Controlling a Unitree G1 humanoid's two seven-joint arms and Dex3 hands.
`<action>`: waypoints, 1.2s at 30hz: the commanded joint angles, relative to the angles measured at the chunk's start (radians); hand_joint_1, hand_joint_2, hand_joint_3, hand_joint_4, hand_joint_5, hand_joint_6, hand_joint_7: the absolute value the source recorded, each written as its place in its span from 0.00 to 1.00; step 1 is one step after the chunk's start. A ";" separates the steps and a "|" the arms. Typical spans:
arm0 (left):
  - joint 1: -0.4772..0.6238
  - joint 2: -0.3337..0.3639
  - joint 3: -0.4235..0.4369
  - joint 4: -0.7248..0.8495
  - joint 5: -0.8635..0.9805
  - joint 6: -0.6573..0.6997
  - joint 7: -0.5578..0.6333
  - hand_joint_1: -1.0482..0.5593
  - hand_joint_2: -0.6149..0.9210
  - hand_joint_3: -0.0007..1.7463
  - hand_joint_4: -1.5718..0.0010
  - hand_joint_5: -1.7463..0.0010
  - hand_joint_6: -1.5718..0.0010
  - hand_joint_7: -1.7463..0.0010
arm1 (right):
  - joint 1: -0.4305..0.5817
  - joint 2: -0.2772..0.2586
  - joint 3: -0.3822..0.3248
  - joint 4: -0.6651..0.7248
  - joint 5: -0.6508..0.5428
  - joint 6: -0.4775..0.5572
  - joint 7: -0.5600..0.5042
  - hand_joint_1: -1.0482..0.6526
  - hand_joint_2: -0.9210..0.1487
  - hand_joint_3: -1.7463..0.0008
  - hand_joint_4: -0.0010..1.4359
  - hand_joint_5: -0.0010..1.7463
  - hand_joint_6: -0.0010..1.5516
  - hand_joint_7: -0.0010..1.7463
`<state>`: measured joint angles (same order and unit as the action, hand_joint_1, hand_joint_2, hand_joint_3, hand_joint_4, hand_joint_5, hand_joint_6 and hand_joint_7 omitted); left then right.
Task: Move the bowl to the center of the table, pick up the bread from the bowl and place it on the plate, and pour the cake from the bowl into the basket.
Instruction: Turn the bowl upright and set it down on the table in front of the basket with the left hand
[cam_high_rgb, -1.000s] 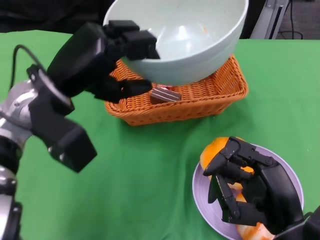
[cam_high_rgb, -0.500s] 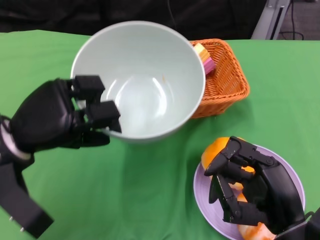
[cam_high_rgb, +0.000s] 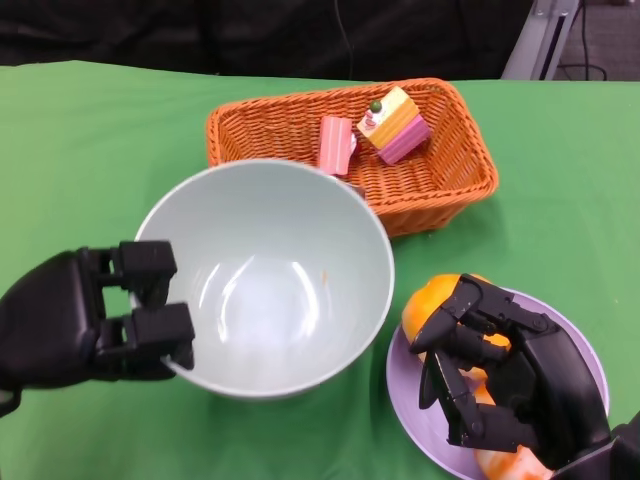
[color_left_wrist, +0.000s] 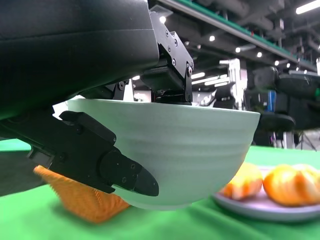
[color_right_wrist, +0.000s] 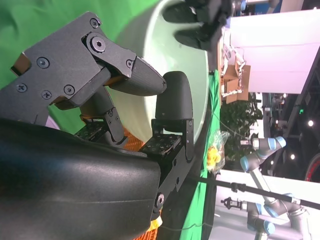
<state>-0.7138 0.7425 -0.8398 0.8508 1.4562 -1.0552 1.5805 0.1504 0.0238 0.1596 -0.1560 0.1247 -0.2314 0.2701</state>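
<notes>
The empty bowl (cam_high_rgb: 265, 280), gripped by the left hand (cam_high_rgb: 85, 325) at lower left, should be set down level; the right hand (cam_high_rgb: 505, 375) is empty, held above the bread (cam_high_rgb: 430, 305).

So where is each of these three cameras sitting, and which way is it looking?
Head view: high on the robot, looking down at the bowl, basket and plate; both hands show.
Right wrist view: behind the right hand, turned sideways, facing the bowl.
Left wrist view: behind the left hand, low and level, facing the bowl's side.
All three share the bowl.
</notes>
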 joint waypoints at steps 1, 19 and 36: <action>0.028 0.040 -0.034 -0.020 0.003 0.013 0.034 0.59 0.93 0.03 0.53 0.00 0.54 0.17 | 0.003 -0.014 -0.008 -0.019 0.010 0.005 -0.001 0.48 0.38 0.32 0.52 1.00 0.43 0.89; 0.046 -0.020 -0.138 0.084 -0.016 0.059 0.034 0.63 0.94 0.00 0.57 0.00 0.64 0.04 | 0.007 -0.021 -0.014 -0.024 0.022 0.008 0.009 0.47 0.39 0.32 0.52 1.00 0.42 0.89; 0.005 -0.136 -0.161 0.246 -0.084 0.091 -0.056 0.61 0.99 0.02 0.56 0.00 0.71 0.00 | 0.023 -0.031 -0.004 -0.050 0.021 0.026 0.004 0.46 0.38 0.33 0.51 1.00 0.42 0.88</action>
<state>-0.6946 0.6056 -0.9985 1.0804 1.3883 -0.9690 1.5493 0.1666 0.0015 0.1602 -0.1863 0.1421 -0.2080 0.2786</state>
